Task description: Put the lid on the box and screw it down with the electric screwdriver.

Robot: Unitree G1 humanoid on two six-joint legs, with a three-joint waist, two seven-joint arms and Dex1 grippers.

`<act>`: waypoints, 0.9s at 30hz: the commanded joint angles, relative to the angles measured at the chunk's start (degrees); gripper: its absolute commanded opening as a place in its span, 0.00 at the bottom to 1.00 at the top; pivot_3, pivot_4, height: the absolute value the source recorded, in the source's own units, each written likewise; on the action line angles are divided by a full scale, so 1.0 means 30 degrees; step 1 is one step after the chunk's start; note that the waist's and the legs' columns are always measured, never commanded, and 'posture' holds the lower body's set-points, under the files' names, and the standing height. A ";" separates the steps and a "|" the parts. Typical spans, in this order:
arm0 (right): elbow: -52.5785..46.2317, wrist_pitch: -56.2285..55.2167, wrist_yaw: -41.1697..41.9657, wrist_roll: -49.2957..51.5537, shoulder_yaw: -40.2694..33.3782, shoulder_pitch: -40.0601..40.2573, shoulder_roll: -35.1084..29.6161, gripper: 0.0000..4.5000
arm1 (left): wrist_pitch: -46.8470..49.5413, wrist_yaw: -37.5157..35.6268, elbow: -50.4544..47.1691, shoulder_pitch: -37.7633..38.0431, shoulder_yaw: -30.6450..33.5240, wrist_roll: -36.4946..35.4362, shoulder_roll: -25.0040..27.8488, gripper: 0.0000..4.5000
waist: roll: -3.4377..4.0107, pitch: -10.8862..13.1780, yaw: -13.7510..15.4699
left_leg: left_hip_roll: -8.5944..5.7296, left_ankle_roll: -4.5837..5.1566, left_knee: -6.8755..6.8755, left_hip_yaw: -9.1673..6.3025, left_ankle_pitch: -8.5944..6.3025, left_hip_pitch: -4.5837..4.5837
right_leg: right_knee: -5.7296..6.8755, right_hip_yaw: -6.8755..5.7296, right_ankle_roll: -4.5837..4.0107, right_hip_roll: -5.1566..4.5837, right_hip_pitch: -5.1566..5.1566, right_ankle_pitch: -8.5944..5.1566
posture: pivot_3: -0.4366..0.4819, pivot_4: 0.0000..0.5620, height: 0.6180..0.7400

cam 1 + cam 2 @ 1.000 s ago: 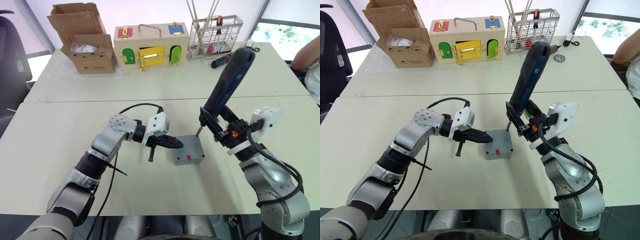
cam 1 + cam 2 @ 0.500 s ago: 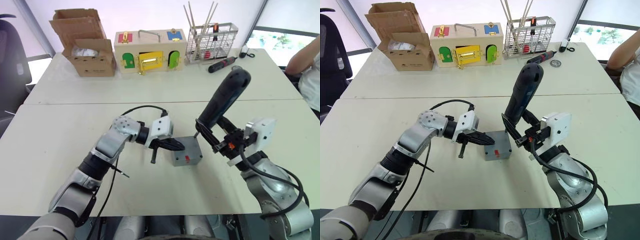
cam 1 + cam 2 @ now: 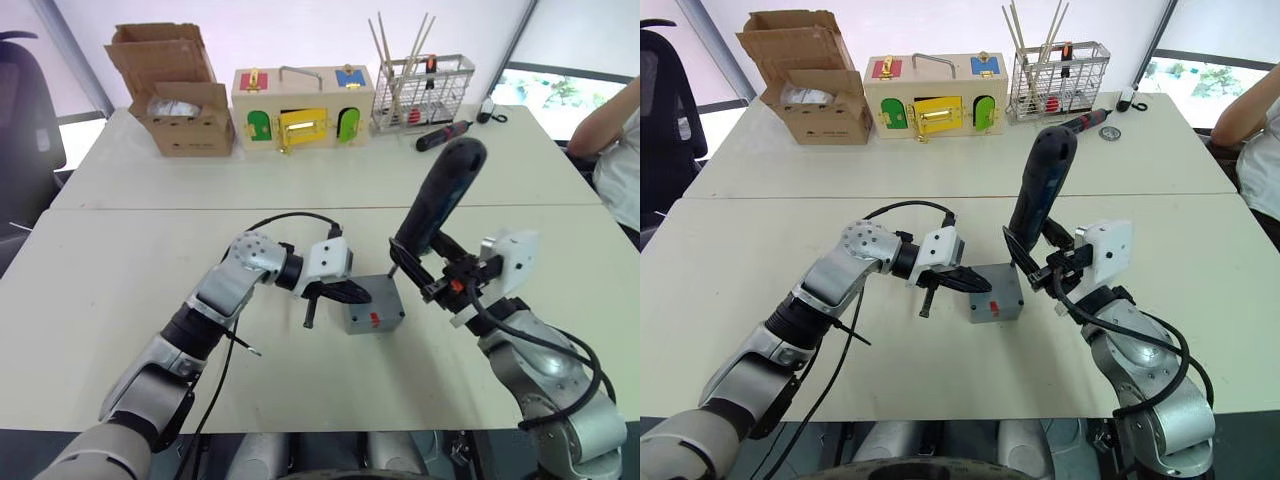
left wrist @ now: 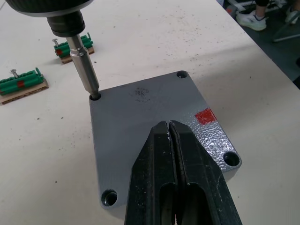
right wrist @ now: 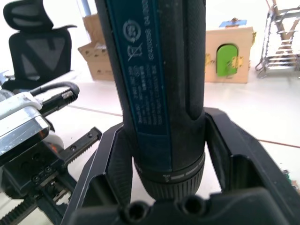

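The grey box, red mark on its near side, sits mid-table with the lid lying on top. My left gripper is shut, its tips resting on the lid's middle; it also shows in the left eye view as the left gripper. My right gripper is shut on the dark blue electric screwdriver, which stands nearly upright, leaning away. Its metal bit sits in the lid's corner hole. The other three corner holes look empty.
At the table's far side stand a cardboard box, a wooden box with coloured doors and a wire rack. A red-and-black screwdriver lies nearby. Green terminal blocks lie beyond the box. A person's arm is at the right.
The camera has shifted, so the whole scene sits differently. The bit stays at the lid's corner and the left gripper stays on the lid.
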 commanded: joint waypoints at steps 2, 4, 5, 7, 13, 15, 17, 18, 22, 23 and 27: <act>0.0601 0.2350 0.0256 0.0830 0.0707 0.0520 -0.0551 0.42 | -0.0284 0.0164 0.0098 0.0375 -0.0621 0.0804 0.0215 0.00 | -0.0009 -0.0041 0.0006 | 0.0000 0.0006 -0.0003 -0.0005 -0.0005 0.0007 | -0.0019 0.0000 0.0000 -0.0002 -0.0001 0.0000 | 0.48 0.27 0.98; 0.0524 0.2508 0.0212 0.0976 0.0625 0.0468 -0.0624 0.42 | -0.0218 0.0199 -0.0004 0.0456 -0.0637 0.0751 0.0211 0.00 | -0.0008 -0.0074 0.0003 | 0.0000 0.0007 -0.0013 -0.0009 -0.0007 0.0008 | -0.0031 -0.0002 0.0000 -0.0003 0.0002 0.0000 | 0.48 0.27 0.98; 0.0507 0.2561 0.0207 0.1002 0.0596 0.0450 -0.0637 0.42 | -0.0202 0.0217 -0.0041 0.0482 -0.0644 0.0739 0.0212 0.00 | -0.0011 -0.0094 0.0001 | 0.0000 0.0008 -0.0016 -0.0010 -0.0007 0.0009 | -0.0032 -0.0001 0.0000 -0.0004 0.0003 0.0000 | 0.48 0.27 0.98; 0.0551 0.2626 0.0254 0.1024 0.0544 0.0429 -0.0715 0.42 | -0.0155 0.0274 -0.0116 0.0532 -0.0665 0.0719 0.0185 0.00 | -0.0009 -0.0107 -0.0003 | 0.0000 0.0008 -0.0042 -0.0010 -0.0007 0.0020 | -0.0041 0.0000 -0.0001 -0.0007 0.0010 0.0000 | 0.48 0.27 0.98; 0.0451 0.2711 0.0270 0.1211 0.0420 0.0453 -0.0848 0.42 | -0.0160 0.0365 -0.0087 0.0606 -0.0726 0.0759 0.0142 0.00 | -0.0026 -0.0126 0.0004 | -0.0005 0.0007 -0.0162 -0.0006 -0.0006 0.0107 | -0.0085 0.0003 -0.0001 -0.0026 0.0028 -0.0001 | 0.48 0.27 0.98; 0.0414 0.2743 0.0251 0.1276 0.0386 0.0437 -0.0868 0.42 | -0.0182 0.0356 -0.0068 0.0635 -0.0764 0.0791 0.0155 0.00 | -0.0027 -0.0125 0.0000 | -0.0004 0.0007 -0.0182 -0.0006 -0.0006 0.0121 | -0.0092 0.0001 -0.0002 -0.0027 0.0034 -0.0002 | 0.48 0.27 0.98; 0.0342 0.2781 0.0236 0.1357 0.0361 0.0447 -0.0904 0.42 | -0.0166 0.0317 -0.0098 0.0720 -0.0850 0.0837 0.0207 0.00 | -0.0026 -0.0125 -0.0002 | -0.0004 0.0008 -0.0194 -0.0007 -0.0006 0.0134 | -0.0100 0.0002 -0.0002 -0.0028 0.0041 -0.0002 | 0.48 0.27 0.98; 0.0316 0.2794 0.0231 0.1393 0.0362 0.0454 -0.0932 0.42 | -0.0137 0.0277 -0.0098 0.0771 -0.0902 0.0860 0.0238 0.00 | -0.0026 -0.0125 -0.0003 | -0.0003 0.0008 -0.0195 -0.0007 -0.0006 0.0142 | -0.0105 0.0002 -0.0002 -0.0029 0.0041 -0.0003 | 0.48 0.27 0.98; 0.0197 0.2839 0.0170 0.1460 0.0407 0.0566 -0.0985 0.42 | -0.0147 0.0128 -0.0096 0.1004 -0.1180 0.1136 0.0453 0.00 | -0.0027 -0.0126 -0.0001 | -0.0002 0.0008 -0.0203 -0.0006 -0.0007 0.0162 | -0.0117 0.0004 -0.0003 -0.0042 0.0054 -0.0003 | 0.48 0.27 0.98; 0.0189 0.2851 0.0154 0.1457 0.0425 0.0558 -0.0985 0.42 | -0.0192 0.0124 -0.0068 0.1017 -0.1215 0.1191 0.0494 0.00 | -0.0026 -0.0126 -0.0002 | 0.0000 0.0008 -0.0210 -0.0007 -0.0007 0.0178 | -0.0126 0.0005 -0.0004 -0.0044 0.0067 -0.0003 | 0.48 0.27 0.98; 0.0131 0.2930 0.0120 0.1497 0.0398 0.0475 -0.1019 0.42 | -0.0227 0.0189 -0.0026 0.1000 -0.1251 0.1222 0.0527 0.00 | -0.0013 -0.0125 -0.0004 | 0.0025 0.0011 -0.0275 -0.0032 -0.0011 0.0308 | -0.0289 -0.0015 -0.0010 -0.0038 0.0256 -0.0004 | 0.48 0.27 0.98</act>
